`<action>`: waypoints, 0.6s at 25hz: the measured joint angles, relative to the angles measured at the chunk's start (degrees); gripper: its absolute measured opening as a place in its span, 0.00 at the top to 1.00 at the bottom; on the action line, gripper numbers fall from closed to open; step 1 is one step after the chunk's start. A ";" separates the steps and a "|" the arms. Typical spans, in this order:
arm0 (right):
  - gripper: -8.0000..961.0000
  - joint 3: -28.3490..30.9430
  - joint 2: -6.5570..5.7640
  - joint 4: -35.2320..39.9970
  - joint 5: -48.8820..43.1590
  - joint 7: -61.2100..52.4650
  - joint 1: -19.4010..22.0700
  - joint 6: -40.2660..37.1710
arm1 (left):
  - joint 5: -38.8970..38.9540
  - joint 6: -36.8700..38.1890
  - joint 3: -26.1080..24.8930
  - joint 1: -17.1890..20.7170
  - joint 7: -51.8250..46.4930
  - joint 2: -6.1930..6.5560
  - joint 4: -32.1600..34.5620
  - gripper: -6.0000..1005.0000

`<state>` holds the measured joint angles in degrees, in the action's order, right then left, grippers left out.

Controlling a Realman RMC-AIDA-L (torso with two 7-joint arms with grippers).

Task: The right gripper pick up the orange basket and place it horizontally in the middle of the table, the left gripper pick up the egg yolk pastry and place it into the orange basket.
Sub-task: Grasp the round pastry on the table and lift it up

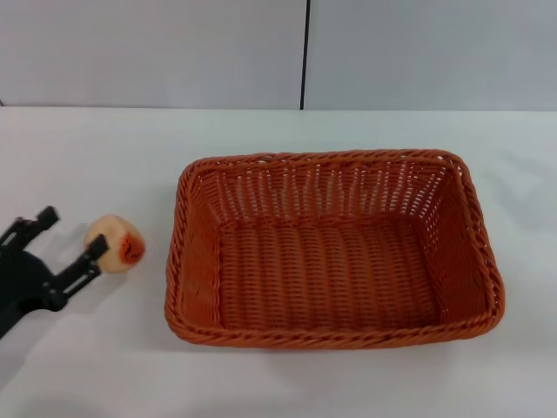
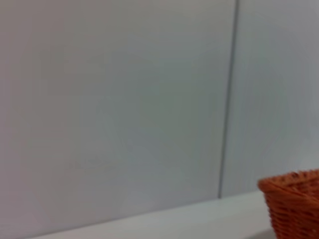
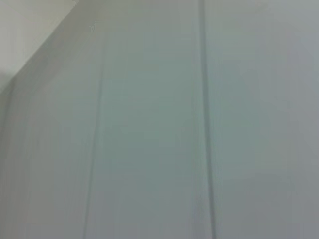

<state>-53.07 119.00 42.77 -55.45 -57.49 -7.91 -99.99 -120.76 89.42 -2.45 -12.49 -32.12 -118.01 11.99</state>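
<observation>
Orange wicker fills the middle of the head view: the orange basket [image 1: 335,248] sits flat on the white worktop [image 1: 96,148], long side across, mouth up and empty. Judged from that, the basket half of the task is done. My left gripper [image 1: 68,235] is at the left edge, low over the worktop, jaws spread, one finger hovering over the near side of the egg yolk pastry [image 1: 115,244], the other standing apart behind it. Pastry rests on the worktop just left of the basket, orange-red patch facing me; not yet gripped. Open jaws near it suit a side-on pinch.

Left wrist view: mostly grey wall, a strip of worktop, one corner of the basket [image 2: 295,203]. Pastry and my own fingers not shown.

Right wrist view: wall panels only. Right gripper not visible anywhere, so its state is unseen; likely parked clear.
</observation>
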 joint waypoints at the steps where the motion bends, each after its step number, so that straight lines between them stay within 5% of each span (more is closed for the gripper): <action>1: 0.54 1.51 0.00 -2.04 0.19 0.25 0.13 -1.81 | 0.00 -0.75 1.05 -0.53 -0.17 -0.02 0.01 0.31; 15: 0.53 4.49 -0.34 -7.76 -0.21 0.83 0.14 -5.55 | 0.39 -12.03 3.18 -4.15 3.35 -0.50 -2.66 0.32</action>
<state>-48.58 118.66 35.02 -55.66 -56.66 -7.78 -105.54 -120.38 77.39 0.73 -16.64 -28.77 -118.51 9.32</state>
